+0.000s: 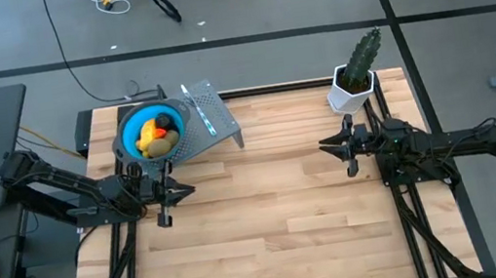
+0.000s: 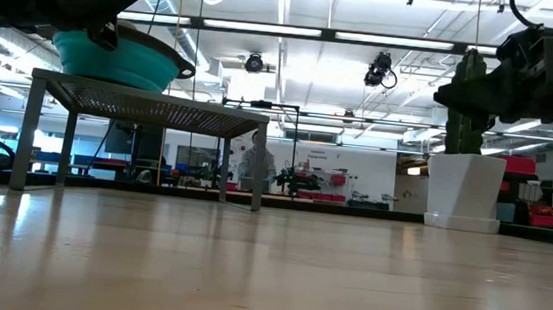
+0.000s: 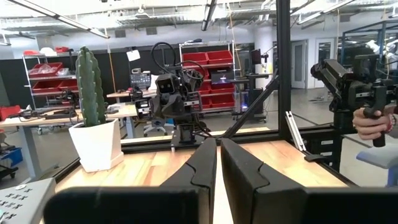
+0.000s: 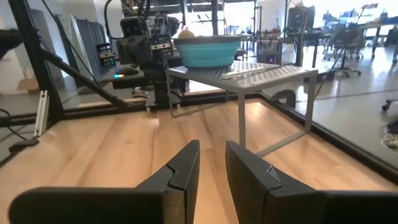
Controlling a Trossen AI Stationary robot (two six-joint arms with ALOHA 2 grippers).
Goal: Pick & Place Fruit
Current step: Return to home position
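The fruit (image 1: pixel 155 135) lies in a blue bowl (image 1: pixel 130 127): a yellow-orange piece, a dark round one and an olive one. The bowl stands on a grey perforated metal stand (image 1: pixel 210 130) at the table's far left. My left gripper (image 1: pixel 185 190) hovers just on the near side of the stand, shut and with nothing in it, pointing toward the table's right. My right gripper (image 1: pixel 324 147) hovers on the right half of the table with its fingers a little apart and nothing between them. It points toward the bowl (image 4: pixel 205 51).
A cactus-like plant in a white pot (image 1: pixel 354 84) stands at the far right, beside my right arm. A thin pale striped stick (image 1: pixel 199 111) lies on the stand. The bare wood table (image 1: pixel 271 224) stretches between the arms. A person's hand (image 3: pixel 372 122) shows beyond the table.
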